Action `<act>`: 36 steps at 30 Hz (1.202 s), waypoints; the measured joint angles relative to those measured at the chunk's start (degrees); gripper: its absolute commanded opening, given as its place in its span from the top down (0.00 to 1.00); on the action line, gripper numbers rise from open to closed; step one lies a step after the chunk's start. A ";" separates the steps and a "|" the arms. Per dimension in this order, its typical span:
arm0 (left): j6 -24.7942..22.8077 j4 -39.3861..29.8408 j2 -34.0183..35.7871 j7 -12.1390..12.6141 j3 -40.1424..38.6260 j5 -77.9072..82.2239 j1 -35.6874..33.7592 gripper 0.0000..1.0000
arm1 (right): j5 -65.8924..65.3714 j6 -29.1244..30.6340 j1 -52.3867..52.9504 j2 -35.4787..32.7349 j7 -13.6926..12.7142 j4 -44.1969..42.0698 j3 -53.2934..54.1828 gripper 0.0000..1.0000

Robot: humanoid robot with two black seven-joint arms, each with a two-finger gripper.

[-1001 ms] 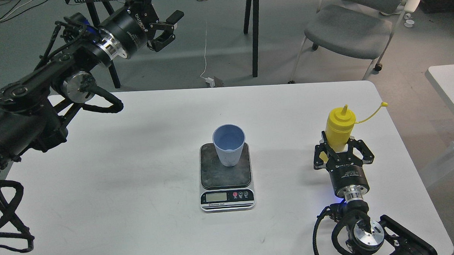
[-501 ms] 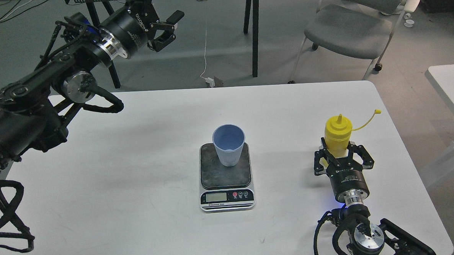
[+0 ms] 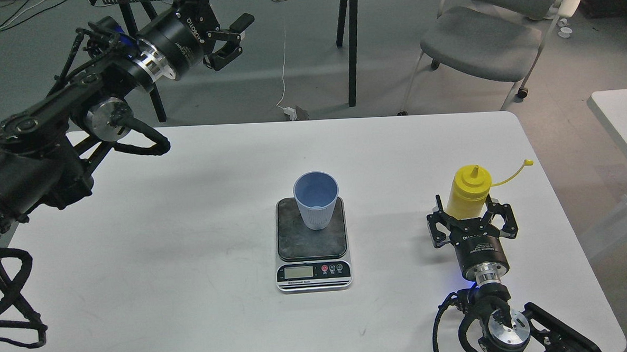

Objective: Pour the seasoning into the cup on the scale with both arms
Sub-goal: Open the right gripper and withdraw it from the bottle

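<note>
Seasoning, in a yellow plastic squeeze bottle with a pointed nozzle (image 3: 469, 192), stands near the right edge of the white table (image 3: 189, 245), roughly midway along that edge. Its thin yellow cap strap (image 3: 512, 172) curves out to the right, toward the table's edge. The bottle looks tilted slightly to the right. The right arm's black two-finger gripper (image 3: 471, 216) reaches in from the near right corner and has its fingers on either side of the bottle's lower body; whether the fingers press on the plastic or only flank it, I cannot tell.

A light blue ribbed plastic cup with no handle (image 3: 316, 198) stands upright on the dark platform of a small flat digital kitchen scale with a silver base (image 3: 311, 243), placed around the middle of the table. The cup sits toward the far part of the platform, and the display and round buttons face the near edge. Cup and bottle are well apart.

The left arm's black gripper (image 3: 231, 39) is raised beyond the far left corner of the table, over the floor, with its fingers parted and nothing between them.
</note>
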 measured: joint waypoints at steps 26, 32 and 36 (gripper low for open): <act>-0.09 -0.06 -0.09 0.00 0.00 0.01 0.21 0.01 | 0.09 -0.02 -8.83 -4.21 0.00 9.18 -0.07 0.01; -0.08 -0.15 -0.09 0.00 0.00 0.01 0.23 0.00 | 0.09 -0.02 -12.61 -8.23 0.00 12.76 0.11 0.01; -0.09 -0.16 -0.08 0.00 0.00 0.01 0.23 0.01 | 0.08 -0.02 -15.67 -12.69 -0.01 16.55 0.62 0.01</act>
